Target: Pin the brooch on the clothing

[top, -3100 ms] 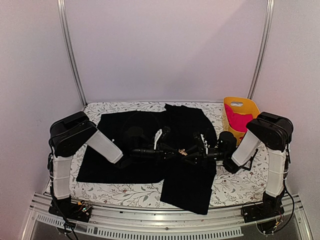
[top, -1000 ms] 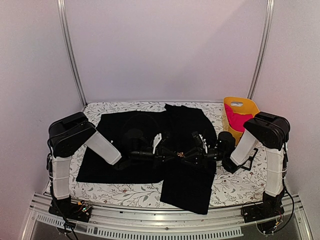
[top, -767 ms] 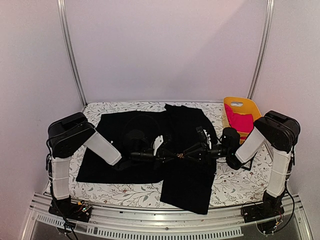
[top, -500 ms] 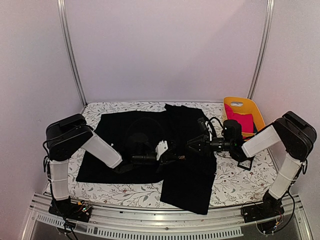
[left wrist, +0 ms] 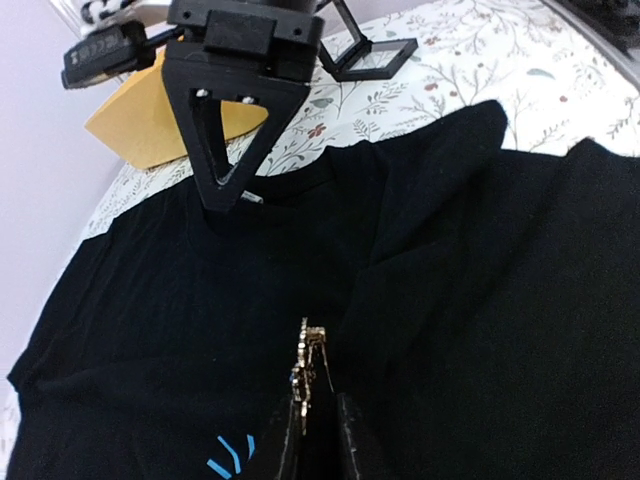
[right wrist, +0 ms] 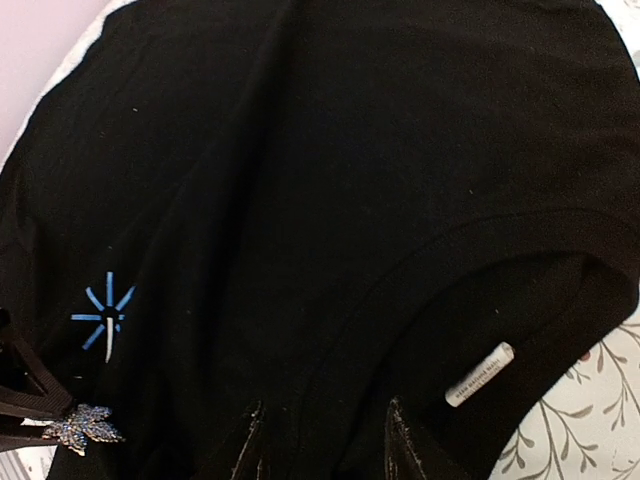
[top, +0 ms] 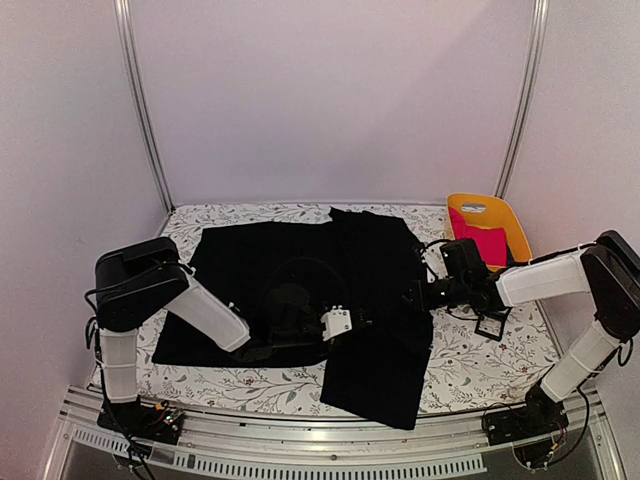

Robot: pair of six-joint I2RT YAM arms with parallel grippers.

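Looks like the pinning step, over the large black long-sleeved shirt [top: 250, 260] spread beneath both outstretched arms; calls next for seating the pin and releasing without dragging cloth. Shows the right gripper [right wrist: 322, 435] part-open and empty opposite the left gripper [left wrist: 320, 415], nearly closed on the tiny silvery-gold leaf-shaped metal brooch [left wrist: 306, 365], edge-on between its tips.

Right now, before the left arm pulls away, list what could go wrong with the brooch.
1. The brooch stands edge-on between the fingertips of the left gripper. Whether its pin has caught the shirt cannot be seen, so it may drop loose.
2. The right gripper is open and away from the brooch, so nothing holds the shirt flat. If the pin is caught, a pull may lift or bunch the shirt.
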